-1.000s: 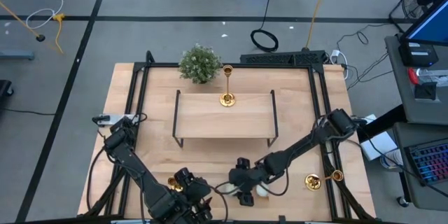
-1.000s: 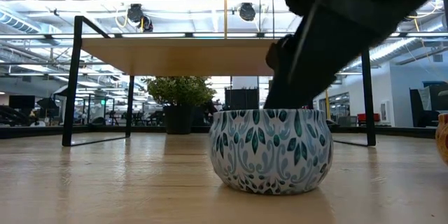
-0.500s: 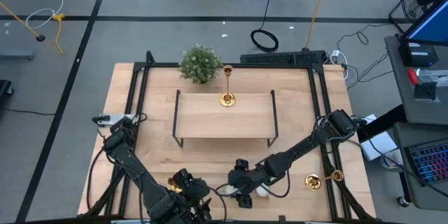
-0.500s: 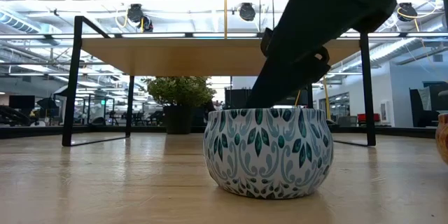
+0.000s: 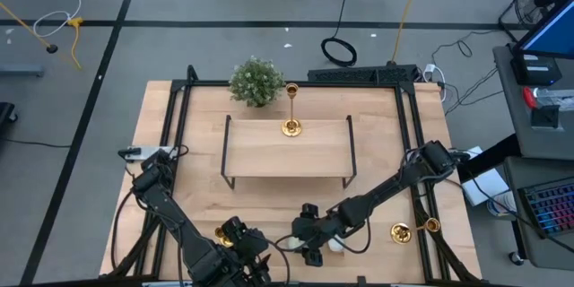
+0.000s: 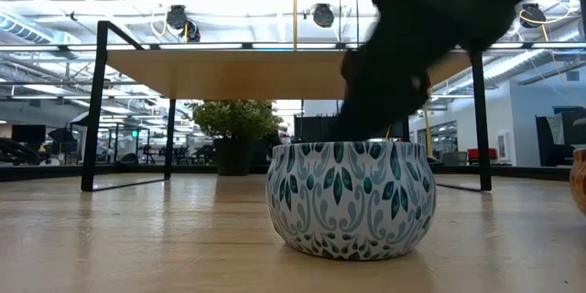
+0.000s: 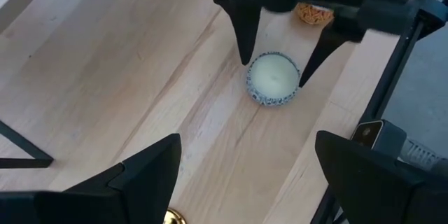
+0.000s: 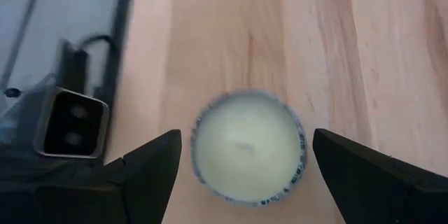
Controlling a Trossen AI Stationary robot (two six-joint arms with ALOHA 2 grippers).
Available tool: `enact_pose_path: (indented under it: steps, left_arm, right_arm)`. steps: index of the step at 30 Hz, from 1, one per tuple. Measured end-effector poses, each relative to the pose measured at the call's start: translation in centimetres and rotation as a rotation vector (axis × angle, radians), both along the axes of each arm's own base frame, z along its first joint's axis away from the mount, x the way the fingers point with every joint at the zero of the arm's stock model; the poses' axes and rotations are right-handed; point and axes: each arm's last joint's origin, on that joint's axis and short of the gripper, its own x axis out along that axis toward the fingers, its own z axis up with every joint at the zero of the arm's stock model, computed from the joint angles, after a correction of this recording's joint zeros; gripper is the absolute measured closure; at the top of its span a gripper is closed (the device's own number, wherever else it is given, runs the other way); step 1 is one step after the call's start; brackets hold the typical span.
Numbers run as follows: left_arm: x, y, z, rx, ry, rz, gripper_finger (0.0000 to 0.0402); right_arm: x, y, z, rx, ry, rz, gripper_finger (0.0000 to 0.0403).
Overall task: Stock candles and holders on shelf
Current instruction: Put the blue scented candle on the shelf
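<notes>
High view: shelf (image 5: 287, 148) at the centre of the surface (image 5: 202, 206), one holder (image 5: 291, 126) upright on its 12 o'clock edge, plant (image 5: 256, 82) just beyond at 11. Second holder (image 5: 414, 229) upright at 4 o'clock, near the surface's right edge. Right pincer (image 5: 316, 247) low at 6 o'clock, over a pale candle (image 5: 334, 244) partly hidden under it. Left pincer (image 5: 251, 265) at 7 o'clock near the front edge, a gold glint just beside its wrist, too small to tell more.

Low view: candle (image 6: 351, 198) in a white tin patterned with teal leaves, resting on the surface (image 6: 137, 238) in front of the shelf (image 6: 247, 69). Dark bulk of the right arm straight above it, blurred; contact impossible to tell. Upright holder's stem (image 6: 294, 9) rising from the shelf top, plant (image 6: 235, 133) beyond, beneath the board.

Left wrist view: left pincer (image 7: 245, 175) spread wide, holding nothing. Farther off, candle (image 7: 273, 78) between the two fingers of the right pincer (image 7: 274, 61), one finger on each side, tips level with the rim.

Right wrist view: right pincer (image 8: 245, 164) open, fingers either side of the candle (image 8: 248, 147), a gap on each side, not gripping. Candle standing on the surface (image 8: 280, 35) near its edge.
</notes>
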Motion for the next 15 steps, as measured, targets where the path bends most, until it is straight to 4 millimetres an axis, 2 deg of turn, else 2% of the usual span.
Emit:
enact_pose_path:
  steps: [8,15]
  left_arm:
    - [0.0,0.0,0.0,0.004,-0.006,0.001,0.0064]
    - [0.0,0.0,0.0,0.004,-0.005,0.001,0.0064]
  right_arm:
    - [0.1,0.0,-1.2,-0.021,0.022,-0.031,0.0065]
    - [0.2,0.1,-1.3,-0.013,0.019,-0.039,0.0055]
